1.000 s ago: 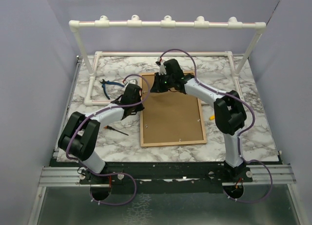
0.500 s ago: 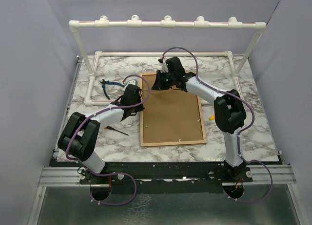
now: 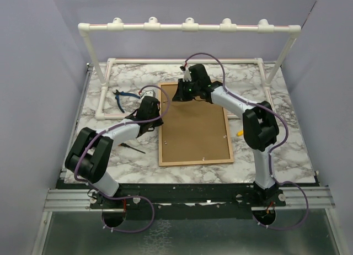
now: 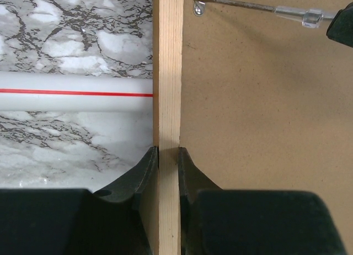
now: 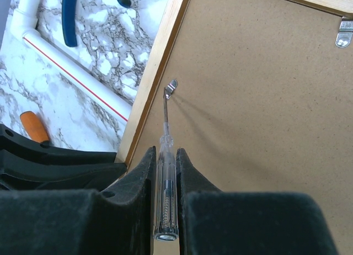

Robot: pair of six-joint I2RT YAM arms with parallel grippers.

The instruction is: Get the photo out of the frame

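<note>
Marble tabletop (image 3: 276,150) bore the frame (image 3: 194,128), lying back-up at centre. Its left wooden border was clenched by the left gripper (image 4: 168,155); the right gripper (image 5: 165,155) grasped a clear-handled screwdriver (image 5: 166,211), tip at a metal tab (image 5: 171,88) on the fibreboard back.

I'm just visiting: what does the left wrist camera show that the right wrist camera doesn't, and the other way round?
Only the left wrist view: nothing of note. Only the right wrist view: blue pliers, an orange handle and a second metal clip. Both: the left tool pinching the wooden edge of the frame, the brown back board, a white pipe, the marble table, and the screwdriver, held by the right tool, its tip at a metal clip.
</note>
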